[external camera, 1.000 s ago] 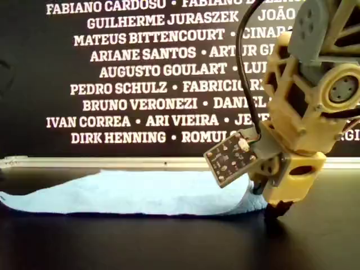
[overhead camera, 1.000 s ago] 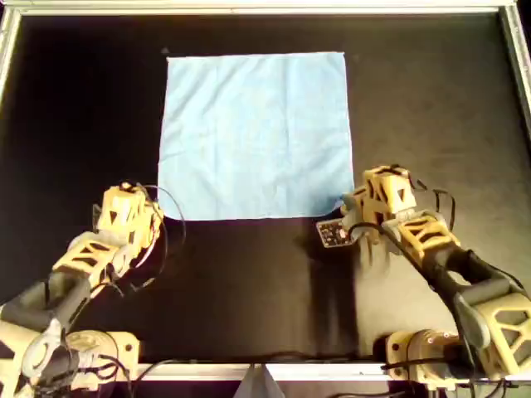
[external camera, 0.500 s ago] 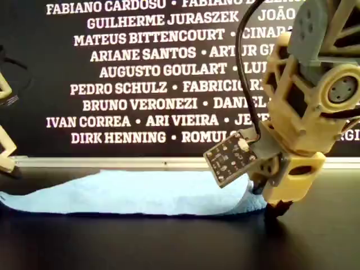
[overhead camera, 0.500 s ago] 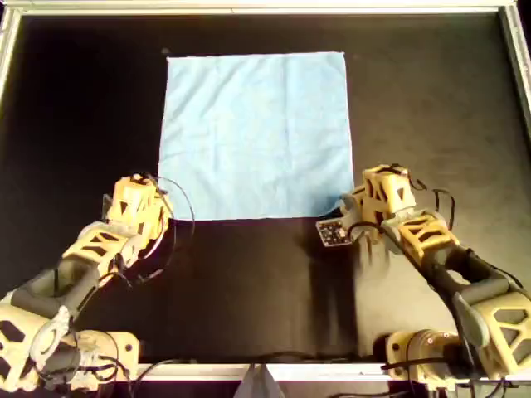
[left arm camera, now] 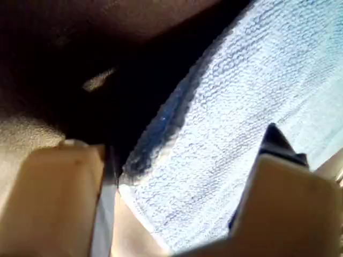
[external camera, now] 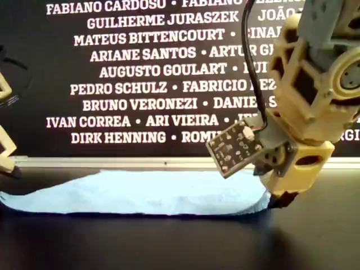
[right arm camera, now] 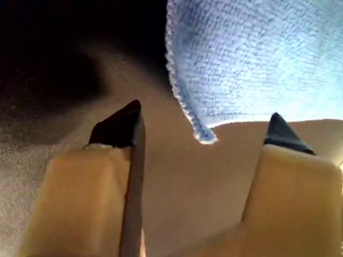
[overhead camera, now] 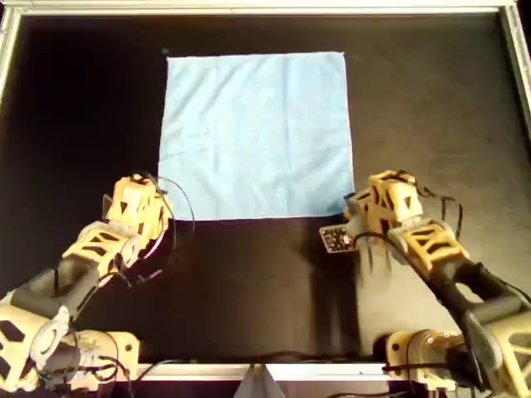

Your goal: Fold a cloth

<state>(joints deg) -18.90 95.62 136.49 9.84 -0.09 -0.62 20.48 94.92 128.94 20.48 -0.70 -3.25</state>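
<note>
right gripper [right arm camera: 198, 134] backed off cloth [overhead camera: 257, 137] corner since 0.5 s ago, jaws apart, empty. left gripper [left arm camera: 177, 176] spread over lower-left corner in overhead view; no grasp yet.

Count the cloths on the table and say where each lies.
1. The cloth lies spread flat on the table, at the middle of the overhead view's upper half. No other fabric shows.

Dim, dark overhead scene; wrist views blurred close up; soft shadows beneath the arms.
</note>
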